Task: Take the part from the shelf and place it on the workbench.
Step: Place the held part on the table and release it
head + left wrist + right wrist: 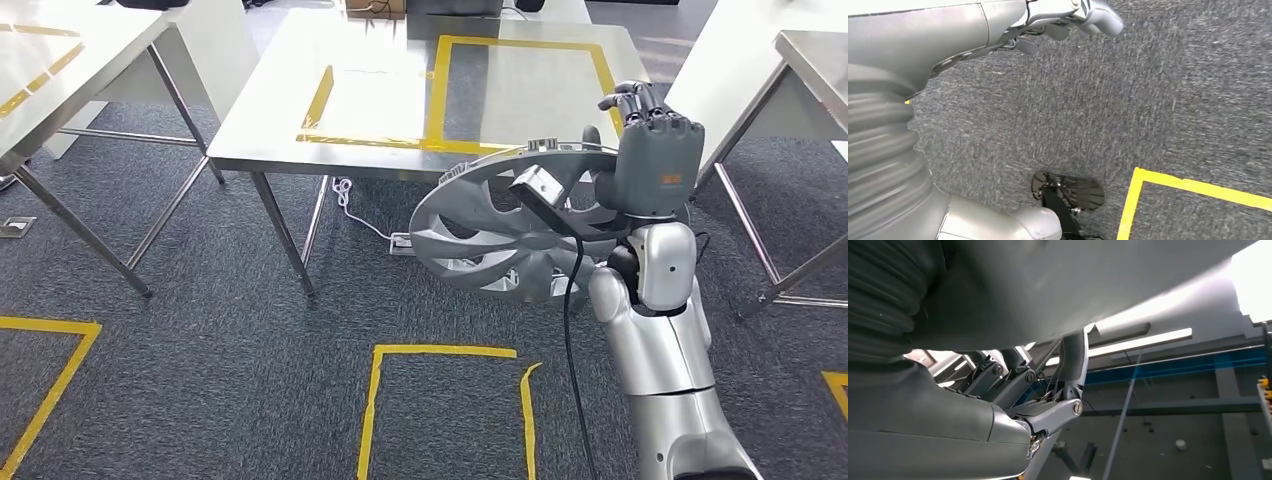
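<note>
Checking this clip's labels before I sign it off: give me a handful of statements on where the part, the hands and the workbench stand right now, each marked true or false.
1. The right hand holds the silver wheel-shaped part. True.
2. The part already lies flat on the workbench. False: it is tilted in the air at the bench's near edge, mostly over the carpet.
3. Yellow tape marks rectangles on the workbench top. True.
4. The left hand also grips the part. False: in the left wrist view it hangs over the grey carpet, holding nothing.
5. The carpet is unmarked. False: yellow tape outlines lie on it too.
</note>
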You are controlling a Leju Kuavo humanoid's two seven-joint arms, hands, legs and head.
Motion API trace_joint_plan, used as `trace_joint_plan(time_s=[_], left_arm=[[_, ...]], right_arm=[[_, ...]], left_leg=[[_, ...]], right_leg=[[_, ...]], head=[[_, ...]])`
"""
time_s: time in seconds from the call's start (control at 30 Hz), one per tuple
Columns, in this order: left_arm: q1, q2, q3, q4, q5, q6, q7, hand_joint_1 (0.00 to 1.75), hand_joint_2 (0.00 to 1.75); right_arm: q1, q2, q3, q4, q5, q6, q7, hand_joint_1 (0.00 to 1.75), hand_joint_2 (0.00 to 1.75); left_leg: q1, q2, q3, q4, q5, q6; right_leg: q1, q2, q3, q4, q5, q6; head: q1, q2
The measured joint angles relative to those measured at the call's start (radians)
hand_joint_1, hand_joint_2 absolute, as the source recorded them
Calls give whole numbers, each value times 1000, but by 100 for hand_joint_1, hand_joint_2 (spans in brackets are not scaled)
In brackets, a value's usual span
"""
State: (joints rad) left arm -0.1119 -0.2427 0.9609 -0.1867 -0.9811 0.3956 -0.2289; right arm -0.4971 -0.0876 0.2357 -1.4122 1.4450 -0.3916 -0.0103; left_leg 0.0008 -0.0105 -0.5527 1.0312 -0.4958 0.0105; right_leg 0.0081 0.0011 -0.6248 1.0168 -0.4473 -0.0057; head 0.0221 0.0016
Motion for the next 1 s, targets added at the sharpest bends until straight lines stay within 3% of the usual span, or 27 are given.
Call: trace_joint_plan(time_s=[0.07,0.13,0.23,0.27,0.3,0.33,0.37,0.43,0.5,0.57,0.63,0.73,0.77,0.8,0.83,0.9,0.97,1.0], left_arm=[[0,-1,0,0,1,1,0,0,175],[-2,-1,0,0,1,4,-1,0,175],[-2,-1,0,0,1,7,-1,0,175],[-1,-1,0,0,1,8,-1,0,175],[1,-1,0,0,1,8,-1,0,175],[2,0,0,0,0,8,0,0,175],[3,0,0,0,0,8,0,0,175],[4,1,0,0,0,8,1,0,175],[5,2,0,1,-1,9,2,0,175],[5,1,0,1,-1,9,1,0,175],[2,0,0,0,-1,9,-1,0,175],[2,0,0,0,-1,9,-4,0,175],[3,0,0,0,-1,9,-4,0,175],[3,0,0,0,-1,9,-5,0,175],[3,-1,0,0,0,9,-5,0,175],[3,-1,0,0,0,9,-5,0,175],[1,-1,0,0,1,9,-6,0,175],[-1,-1,0,-1,1,9,-6,0,175]], right_arm=[[-5,1,-2,-1,0,3,-2,175,175],[-12,3,-3,-1,-1,6,-2,175,175],[-15,4,-5,-1,-1,8,-5,175,175],[-13,5,-5,0,-1,9,-6,175,175],[-11,6,-6,0,-1,9,-6,175,175],[-10,6,-7,0,-1,9,-6,175,175],[-9,7,-8,0,-1,9,-7,175,175],[-9,9,-8,0,-2,8,-8,175,175],[-5,10,-10,0,-3,8,-10,175,175],[0,10,-13,-4,-4,7,-12,175,175],[-2,11,-17,-8,-6,6,-12,175,175],[-6,11,-21,-10,-8,5,-12,175,175],[-4,11,-22,-10,-8,6,-12,175,175],[-2,11,-23,-10,-8,6,-12,175,175],[-2,11,-25,-10,-8,6,-12,175,175],[-3,12,-26,-12,-8,7,-13,175,175],[-6,12,-26,-13,-6,9,-14,175,175],[-6,12,-27,-13,-4,10,-14,175,175]], left_leg=[[-1,2,5,9,-3,-12],[-1,3,-21,64,-21,-22],[4,4,-129,232,-81,-35],[5,5,-157,260,-84,-37],[6,4,-169,254,-68,-37],[7,4,-164,213,-33,-37],[8,0,-146,147,16,-36],[7,-16,-110,38,73,-30],[4,-22,-96,4,74,-15],[5,-12,-84,-3,72,-1],[8,-3,-66,-11,65,11],[10,14,-43,-16,45,19],[10,19,-35,-16,37,19],[10,25,-25,-16,28,17],[10,31,-13,-15,19,15],[11,40,12,-15,-2,6],[8,46,26,-15,-18,-7],[6,49,29,-13,-22,-14]], right_leg=[[-4,3,18,-10,7,-10],[-10,4,38,-15,3,-20],[-10,9,57,-15,-17,-28],[-10,14,64,-13,-25,-28],[-10,19,73,-12,-34,-27],[-11,25,83,-10,-43,-25],[-12,30,95,-9,-53,-23],[-13,41,110,-8,-70,-14],[-13,52,115,-7,-79,-3],[-14,54,113,2,-81,6],[-14,36,79,65,-87,15],[-17,13,-43,243,-143,29],[-19,11,-76,277,-153,32],[-21,8,-94,279,-142,33],[-22,4,-95,248,-110,33],[-23,-14,-60,116,-8,34],[-18,-30,-30,19,34,27],[-16,-31,-27,6,31,20]], head=[[1,0],[-3,0],[-5,0],[-5,0],[-6,0],[-5,0],[-6,0],[-6,0],[-7,0],[-8,0],[-4,0],[1,0],[1,0],[1,0],[2,0],[2,0],[3,0],[4,0]])
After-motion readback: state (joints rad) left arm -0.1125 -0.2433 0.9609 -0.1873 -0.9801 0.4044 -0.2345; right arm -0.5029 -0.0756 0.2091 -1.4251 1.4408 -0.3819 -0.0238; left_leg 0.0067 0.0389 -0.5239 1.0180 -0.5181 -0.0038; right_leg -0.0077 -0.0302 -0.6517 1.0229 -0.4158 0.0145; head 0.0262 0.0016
